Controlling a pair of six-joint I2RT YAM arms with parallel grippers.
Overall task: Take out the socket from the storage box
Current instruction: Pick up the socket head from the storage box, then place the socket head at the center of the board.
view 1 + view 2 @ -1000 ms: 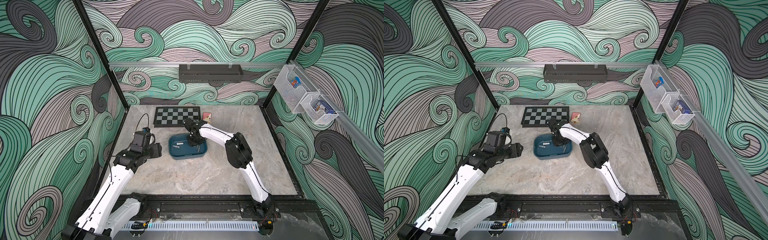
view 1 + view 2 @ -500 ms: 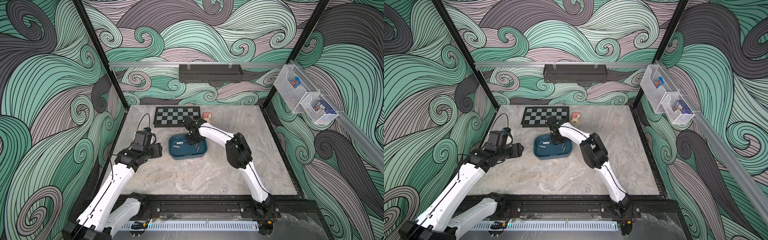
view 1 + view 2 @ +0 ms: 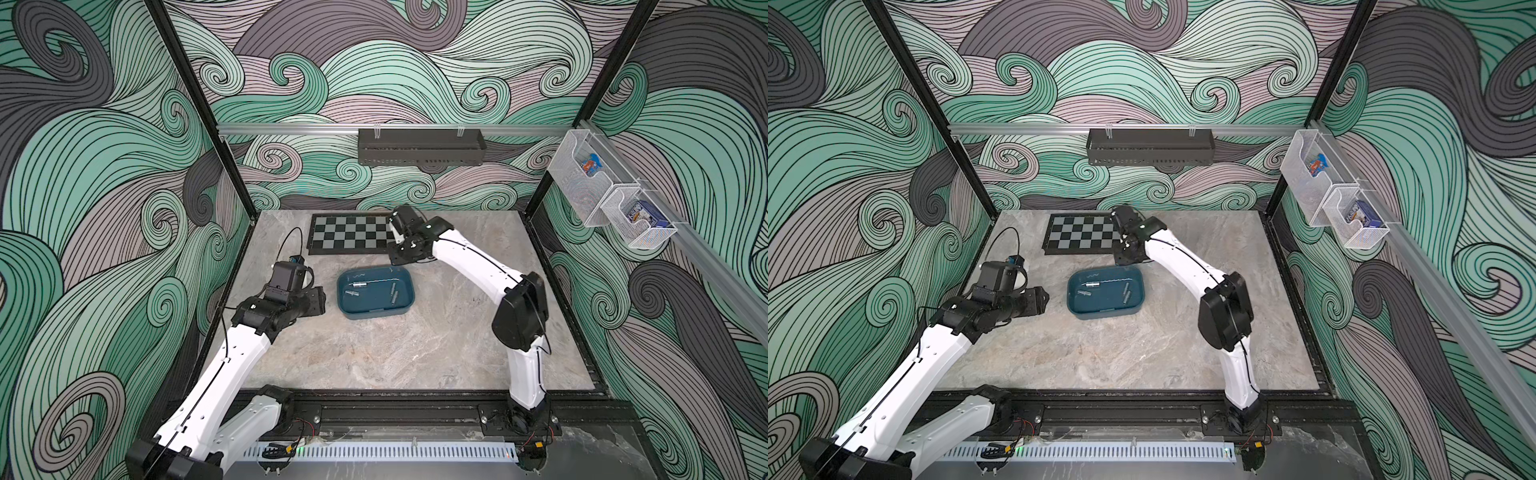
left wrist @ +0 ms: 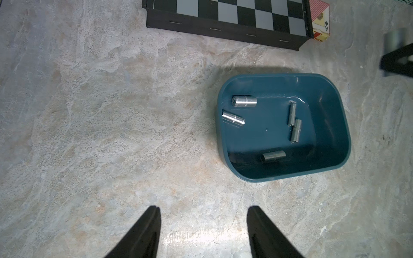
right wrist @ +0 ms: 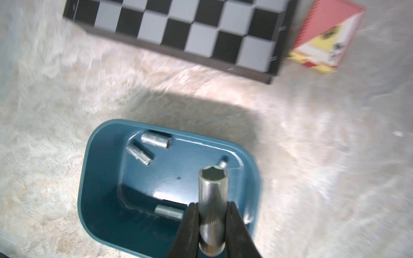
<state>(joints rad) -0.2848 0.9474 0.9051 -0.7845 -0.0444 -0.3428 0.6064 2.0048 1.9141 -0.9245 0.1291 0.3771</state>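
Right gripper [image 5: 212,206] pinches one steel socket [image 5: 212,187] between its fingers, held in the air over the far right end of the blue storage box [image 3: 374,314], near the chessboard [image 3: 349,235]. Five other sockets [image 4: 244,101] lie inside the box. Left gripper [image 4: 203,208] hovers left of the box, fingers spread, holding nothing.

Legible marking: one. The card box [image 4: 320,20], at the chessboard [image 4: 223,13] corner, carries the letter "A" with a spade pip next to it, printed on a pale panel beside a red patterned area. In the right wrist view the card box [image 5: 326,38] print is blurred and unreadable. In both top views the packs [image 3: 642,216] [image 3: 1366,218] in the baskets [image 3: 648,240] [image 3: 1362,242] show print too small to read.
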